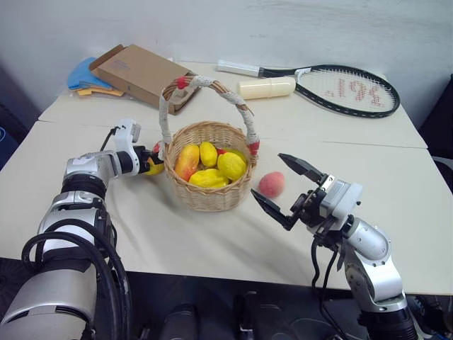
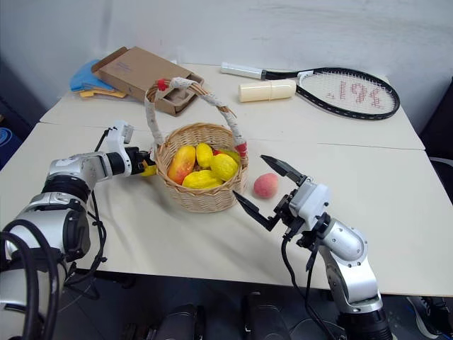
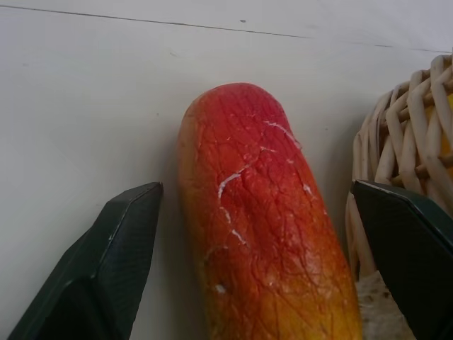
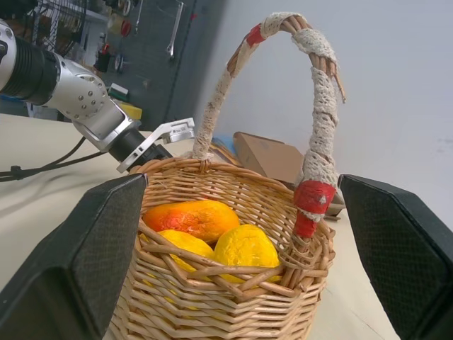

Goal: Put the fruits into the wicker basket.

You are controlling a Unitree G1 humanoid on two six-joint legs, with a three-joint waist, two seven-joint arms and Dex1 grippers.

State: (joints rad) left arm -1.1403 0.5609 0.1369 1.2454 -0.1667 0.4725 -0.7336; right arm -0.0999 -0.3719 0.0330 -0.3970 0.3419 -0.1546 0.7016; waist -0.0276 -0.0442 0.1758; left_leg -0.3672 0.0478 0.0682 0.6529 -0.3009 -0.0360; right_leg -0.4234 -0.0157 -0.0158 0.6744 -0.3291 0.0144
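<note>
White desk under both arms, and the move in hand turns on the mango (image 3: 265, 227) beside the wicker basket (image 1: 209, 185). Nearest the front edge, the right gripper (image 1: 289, 190) hangs spread wide and empty, aimed at the basket, with the peach (image 1: 272, 184) on the desk just past it. Further in, the left gripper (image 3: 269, 248) has its fingers apart on either side of that mango, not yet clamped. The mango's long axis runs straight away between them, so the left arm is plainly the nearer. Other fruits already lie inside.
</note>
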